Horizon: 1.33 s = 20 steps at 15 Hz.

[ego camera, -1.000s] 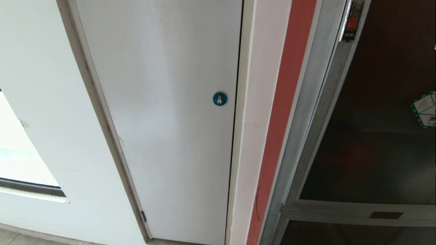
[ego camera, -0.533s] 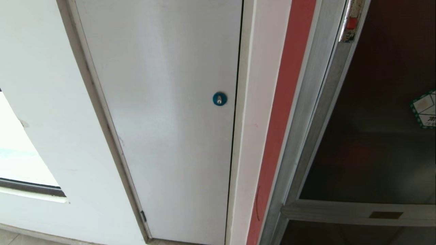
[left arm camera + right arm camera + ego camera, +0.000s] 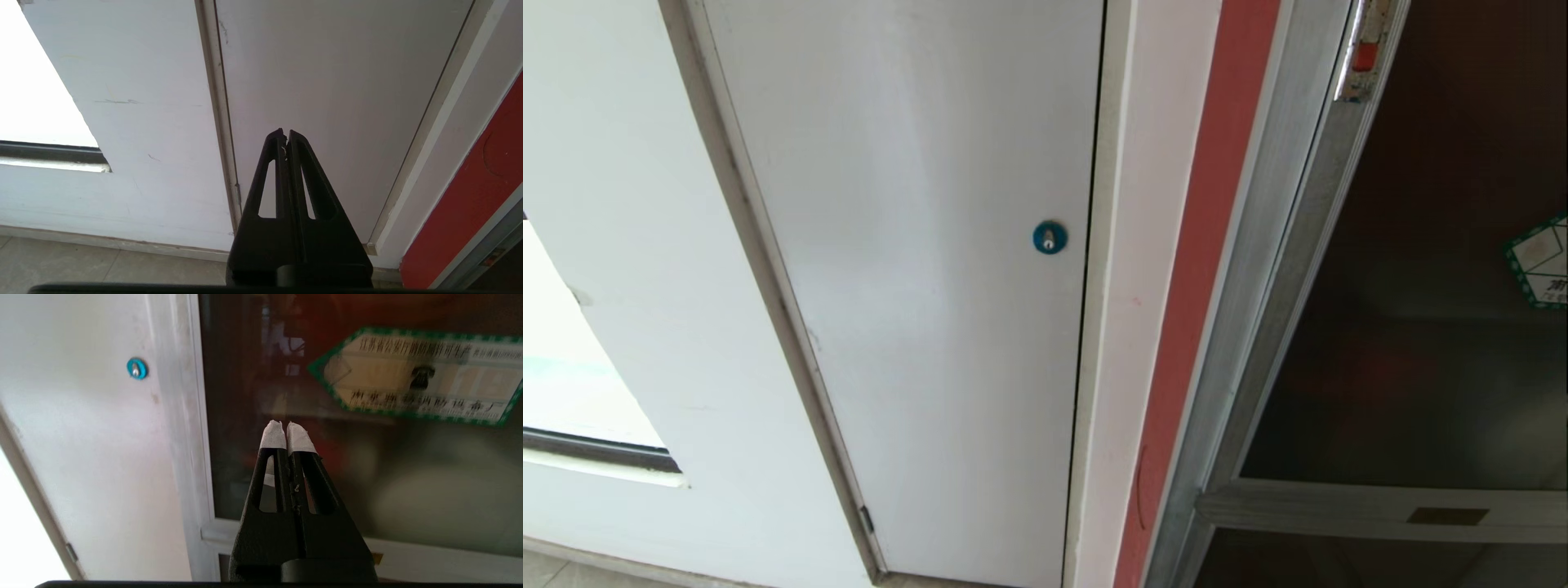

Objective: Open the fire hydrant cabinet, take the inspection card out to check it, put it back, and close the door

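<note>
Head view, left to right: a bright window opening [image 3: 580, 384] is set in the white wall [image 3: 629, 204]. Beside it stands a plain white panel [image 3: 915, 286] with a small blue round lock [image 3: 1049, 237] near its right edge. Next comes a white jamb, then a red strip [image 3: 1201, 269] of the fire hydrant cabinet [image 3: 1258, 327], then its brushed-silver frame. The door [image 3: 1421, 286], a dark tinted glass pane, lies flush in that frame and is closed. A small red latch [image 3: 1365, 55] sits on the frame near the pane's upper left corner. A green-bordered white sticker [image 3: 1542, 261] is on the glass at the right edge. The inspection card is not visible in any view.

Neither arm appears in the head view.

Left wrist view: the left pincer [image 3: 285, 134] has its black fingers pressed together, empty, pointing at the lower part of the white panel, above the floor tiles [image 3: 102, 265].

Right wrist view: the right pincer [image 3: 286, 428] has its white-wrapped fingertips [image 3: 273, 435] pressed together, empty, in front of the door glass, below the sticker.
</note>
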Available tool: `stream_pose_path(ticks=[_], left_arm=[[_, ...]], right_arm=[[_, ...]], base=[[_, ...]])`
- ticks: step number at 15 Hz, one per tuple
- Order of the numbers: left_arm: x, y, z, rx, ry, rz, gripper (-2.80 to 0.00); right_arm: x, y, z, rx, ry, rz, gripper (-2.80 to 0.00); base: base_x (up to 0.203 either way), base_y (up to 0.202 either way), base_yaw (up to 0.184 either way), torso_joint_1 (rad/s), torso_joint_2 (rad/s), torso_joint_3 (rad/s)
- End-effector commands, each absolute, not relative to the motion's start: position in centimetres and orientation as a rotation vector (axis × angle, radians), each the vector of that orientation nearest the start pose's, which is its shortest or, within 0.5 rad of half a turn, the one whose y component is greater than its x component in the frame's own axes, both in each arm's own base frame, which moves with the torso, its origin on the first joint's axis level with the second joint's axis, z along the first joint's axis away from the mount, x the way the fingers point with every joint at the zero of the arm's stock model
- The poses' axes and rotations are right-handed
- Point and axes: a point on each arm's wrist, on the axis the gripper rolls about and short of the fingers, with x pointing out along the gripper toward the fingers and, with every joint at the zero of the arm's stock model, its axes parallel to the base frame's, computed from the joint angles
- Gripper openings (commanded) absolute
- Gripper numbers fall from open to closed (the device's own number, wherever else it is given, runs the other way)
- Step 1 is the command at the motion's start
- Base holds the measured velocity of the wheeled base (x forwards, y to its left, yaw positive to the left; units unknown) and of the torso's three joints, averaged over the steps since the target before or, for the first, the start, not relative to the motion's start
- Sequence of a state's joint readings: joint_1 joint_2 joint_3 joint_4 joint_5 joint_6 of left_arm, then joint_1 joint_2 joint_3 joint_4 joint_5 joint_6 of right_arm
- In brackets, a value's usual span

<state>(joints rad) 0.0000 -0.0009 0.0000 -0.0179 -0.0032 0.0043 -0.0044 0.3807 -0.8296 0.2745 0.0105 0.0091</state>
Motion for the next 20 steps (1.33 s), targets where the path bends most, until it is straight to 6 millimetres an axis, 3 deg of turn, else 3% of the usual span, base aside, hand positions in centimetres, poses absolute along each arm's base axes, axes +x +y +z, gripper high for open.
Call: stream_pose_path(ticks=[1,6,9,16,20], left_arm=[[-2.2,0.0,7.6,0.005,-0.014,-0.003,-2.80],[-2.2,0.0,7.6,0.005,-0.014,-0.004,-2.80],[-2.2,0.0,7.6,0.005,-0.014,-0.003,-2.80],[-2.2,0.0,7.6,0.005,-0.014,-0.005,-2.80],[-2.2,0.0,7.6,0.005,-0.014,-0.003,-2.80]], right_arm=[[-7.2,0.1,24.8,0.004,-0.217,0.011,-2.80],[-6.8,0.3,17.7,0.001,-0.150,0.105,-2.80],[-5.4,0.4,13.9,0.000,-0.132,0.125,-2.80],[-2.5,0.3,9.0,0.008,-0.105,0.110,-2.80],[-2.3,0.2,8.5,0.038,-0.093,0.088,-2.80]], base=[[0.000,0.000,0.000,0.000,0.00,0.000],[0.000,0.000,0.000,0.000,0.00,0.000],[0.000,0.000,0.000,0.000,0.00,0.000],[0.000,0.000,0.000,0.000,0.00,0.000],[0.000,0.000,0.000,0.000,0.00,0.000]])
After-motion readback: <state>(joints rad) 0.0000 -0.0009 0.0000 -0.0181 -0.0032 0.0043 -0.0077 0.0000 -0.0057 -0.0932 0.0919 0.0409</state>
